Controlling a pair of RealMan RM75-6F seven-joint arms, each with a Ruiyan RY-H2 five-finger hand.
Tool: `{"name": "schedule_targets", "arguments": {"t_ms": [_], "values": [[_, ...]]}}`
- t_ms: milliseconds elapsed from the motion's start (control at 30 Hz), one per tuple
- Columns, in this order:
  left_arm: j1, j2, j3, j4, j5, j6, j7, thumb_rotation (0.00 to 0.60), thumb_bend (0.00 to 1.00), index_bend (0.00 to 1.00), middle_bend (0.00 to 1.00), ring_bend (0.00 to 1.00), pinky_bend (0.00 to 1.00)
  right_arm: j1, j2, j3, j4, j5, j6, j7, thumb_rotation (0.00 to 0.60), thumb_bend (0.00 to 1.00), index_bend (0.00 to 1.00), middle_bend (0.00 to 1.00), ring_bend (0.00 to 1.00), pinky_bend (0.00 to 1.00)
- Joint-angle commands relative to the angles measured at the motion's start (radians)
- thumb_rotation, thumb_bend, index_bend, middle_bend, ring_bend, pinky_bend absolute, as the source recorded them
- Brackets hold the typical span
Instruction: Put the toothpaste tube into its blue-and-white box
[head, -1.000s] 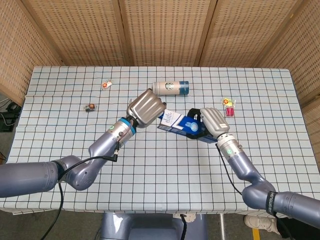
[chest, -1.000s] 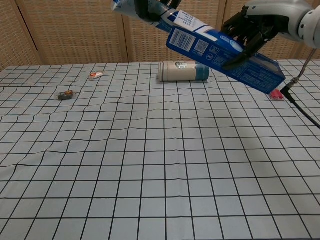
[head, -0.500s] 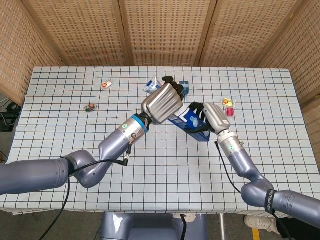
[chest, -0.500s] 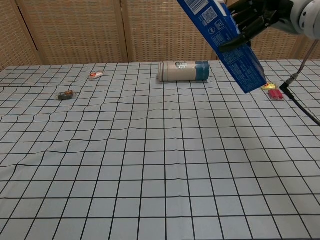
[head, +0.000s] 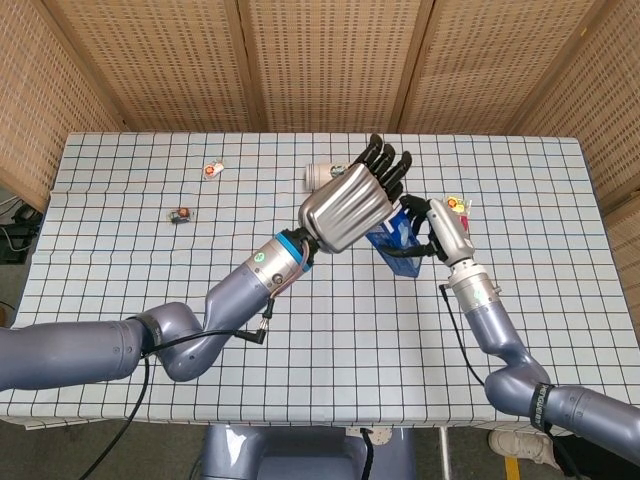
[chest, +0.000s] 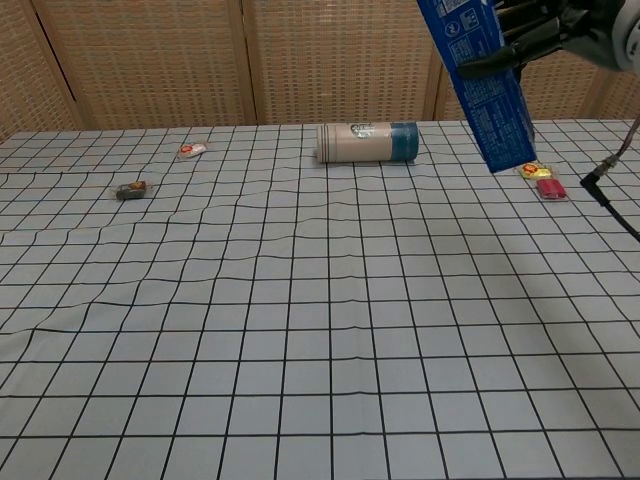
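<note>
Above table (chest: 300, 330), box (chest: 480, 80) steeper than before

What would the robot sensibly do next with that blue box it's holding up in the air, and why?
Probably hold the box steady and let the left hand press down on top. The right hand holds the box nearly upright above the table, and the left hand's fingers are spread over its upper end. The toothpaste tube is not visible, so it may already be mostly inside.
</note>
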Motion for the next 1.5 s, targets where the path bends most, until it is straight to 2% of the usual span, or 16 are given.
{"name": "schedule_targets", "arguments": {"t_ms": [33,267,533,667,700,933,1100,1233,1367,1433,1467,1500], "values": [[0.027,0.015,-0.018,-0.023,0.011,0.025,-0.028,0.6,0.45,0.28,0.13,0.17,0.18,-0.011,-0.005,-0.005,0.012,-0.007,0.003,0.021,0.6,0.42,0.85,0.66,0.67,0.72],[0.105,0.045,-0.025,-0.076,0.038,0.076,-0.082,0.6,0.45,0.28,0.13,0.17,0.18,-0.027,-0.017,-0.019,0.044,-0.028,0.018,0.04,0.6,0.42,0.85,0.66,0.67,0.72],[0.237,0.064,0.011,-0.122,0.016,0.121,-0.173,0.6,0.45,0.28,0.13,0.17,0.18,-0.042,-0.003,-0.066,0.099,-0.067,0.026,-0.029,0.6,0.42,0.85,0.66,0.67,0.72],[0.313,0.071,0.038,-0.144,-0.008,0.129,-0.231,0.6,0.44,0.28,0.11,0.16,0.18,-0.057,0.005,-0.104,0.12,-0.09,0.044,-0.104,0.6,0.42,0.85,0.66,0.67,0.72],[0.36,0.071,0.066,-0.152,-0.009,0.141,-0.267,0.6,0.44,0.28,0.1,0.15,0.18,-0.065,0.011,-0.142,0.136,-0.107,0.046,-0.18,0.6,0.42,0.85,0.66,0.67,0.72],[0.511,0.051,0.135,-0.16,0.133,0.201,-0.389,0.6,0.43,0.28,0.1,0.15,0.18,-0.1,-0.004,-0.242,0.158,-0.115,0.074,-0.446,0.6,0.41,0.85,0.66,0.67,0.72],[0.59,0.033,0.166,-0.157,0.222,0.241,-0.442,0.6,0.43,0.28,0.1,0.15,0.18,-0.117,-0.031,-0.273,0.173,-0.075,0.058,-0.532,0.6,0.4,0.85,0.66,0.66,0.71],[0.671,0.003,0.197,-0.141,0.283,0.281,-0.478,0.6,0.43,0.29,0.1,0.15,0.18,-0.127,-0.083,-0.303,0.231,-0.022,0.036,-0.644,0.6,0.38,0.84,0.64,0.64,0.69],[0.726,-0.028,0.209,-0.108,0.321,0.302,-0.507,0.6,0.43,0.3,0.1,0.15,0.18,-0.131,-0.117,-0.3,0.249,0.036,0.016,-0.688,0.6,0.37,0.81,0.6,0.6,0.66],[0.752,-0.037,0.215,-0.089,0.335,0.303,-0.515,0.6,0.43,0.3,0.1,0.15,0.18,-0.133,-0.132,-0.306,0.266,0.053,0.005,-0.714,0.6,0.36,0.77,0.57,0.57,0.61],[0.766,-0.041,0.218,-0.08,0.344,0.306,-0.519,0.6,0.43,0.3,0.1,0.15,0.18,-0.133,-0.137,-0.311,0.272,0.069,-0.009,-0.731,0.6,0.34,0.72,0.51,0.51,0.53],[0.783,-0.043,0.22,-0.073,0.352,0.31,-0.528,0.6,0.43,0.3,0.1,0.15,0.17,-0.13,-0.136,-0.318,0.27,0.096,-0.037,-0.755,0.6,0.31,0.65,0.43,0.42,0.42]]}}
